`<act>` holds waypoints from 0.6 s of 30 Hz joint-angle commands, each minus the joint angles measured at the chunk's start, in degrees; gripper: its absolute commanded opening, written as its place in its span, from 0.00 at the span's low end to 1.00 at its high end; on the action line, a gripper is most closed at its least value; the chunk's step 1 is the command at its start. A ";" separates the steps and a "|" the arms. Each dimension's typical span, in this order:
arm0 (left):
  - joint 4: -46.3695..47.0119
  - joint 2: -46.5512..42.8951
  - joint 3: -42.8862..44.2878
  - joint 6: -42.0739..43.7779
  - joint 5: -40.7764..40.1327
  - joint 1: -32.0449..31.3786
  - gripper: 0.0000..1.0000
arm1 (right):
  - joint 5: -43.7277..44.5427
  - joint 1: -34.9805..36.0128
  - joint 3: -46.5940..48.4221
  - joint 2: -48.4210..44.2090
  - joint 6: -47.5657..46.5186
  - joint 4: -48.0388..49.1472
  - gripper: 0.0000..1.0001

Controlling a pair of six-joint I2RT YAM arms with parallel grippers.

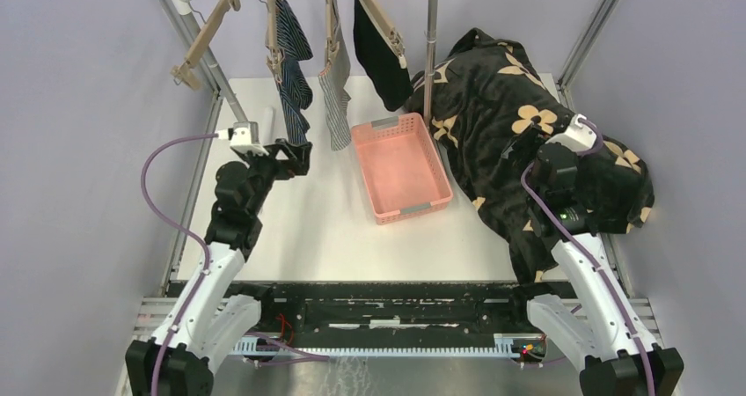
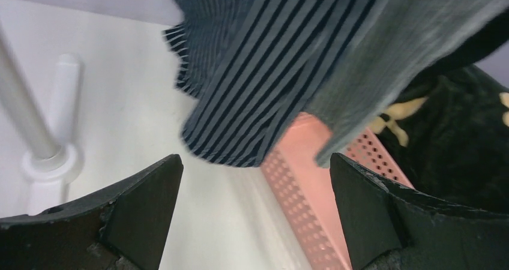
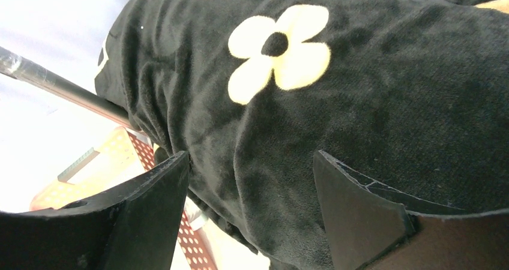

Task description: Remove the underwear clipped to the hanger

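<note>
Three boxer shorts hang from wooden clip hangers on the rail: navy striped underwear (image 1: 290, 70), grey striped underwear (image 1: 334, 92) and plain black underwear (image 1: 380, 53). An empty wooden hanger (image 1: 204, 40) hangs at the rail's left end. My left gripper (image 1: 303, 157) is open and empty just below the navy shorts' hem; the left wrist view shows the navy shorts (image 2: 258, 72) above the gap between the fingers (image 2: 144, 210), with the grey shorts (image 2: 390, 66) beside them. My right gripper (image 1: 528, 136) is open and empty over the black flowered blanket (image 3: 336, 114).
A pink perforated basket (image 1: 403, 169) sits on the white table under the hangers; it also shows in the left wrist view (image 2: 312, 192). The black blanket with tan flowers (image 1: 519, 114) is heaped at right. A metal upright pole (image 1: 431, 44) stands behind the basket.
</note>
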 commanded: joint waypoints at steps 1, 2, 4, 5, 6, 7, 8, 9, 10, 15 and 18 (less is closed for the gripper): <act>0.02 3.25 6.98 7.08 -4.52 -8.67 0.99 | -1.52 0.09 1.86 1.55 0.58 1.26 0.82; -1.51 5.00 8.62 8.78 -8.20 -11.91 0.99 | -1.68 0.06 2.07 1.79 0.66 0.94 0.82; -3.88 8.52 11.73 11.04 -15.27 -17.32 0.99 | -1.70 0.09 2.26 1.84 0.44 0.70 0.82; -4.55 10.06 12.94 11.72 -18.83 -19.30 0.99 | -1.54 0.11 2.24 1.76 0.46 0.67 0.82; -5.16 11.24 14.26 11.96 -20.78 -20.54 0.99 | -1.36 0.09 2.10 1.62 0.40 0.68 0.82; -5.91 12.26 15.53 11.93 -22.62 -21.52 0.99 | -1.12 0.10 2.05 1.42 0.30 0.64 0.82; -6.49 12.96 16.69 12.00 -24.17 -22.27 0.99 | -0.86 0.09 1.98 1.27 0.33 0.71 0.82; -6.84 13.46 17.70 12.08 -25.72 -22.99 0.99 | -0.74 0.09 1.96 1.22 0.26 0.71 0.82; -7.15 13.53 18.54 12.16 -26.82 -23.57 0.99 | -0.57 0.06 1.96 1.21 0.14 0.66 0.83; -10.53 12.83 23.97 13.74 -26.04 -24.96 0.99 | -0.61 0.06 2.05 1.68 0.06 1.04 0.83; -14.57 13.18 29.34 14.69 -23.27 -25.52 0.99 | -1.05 0.02 2.20 2.44 0.21 1.57 0.83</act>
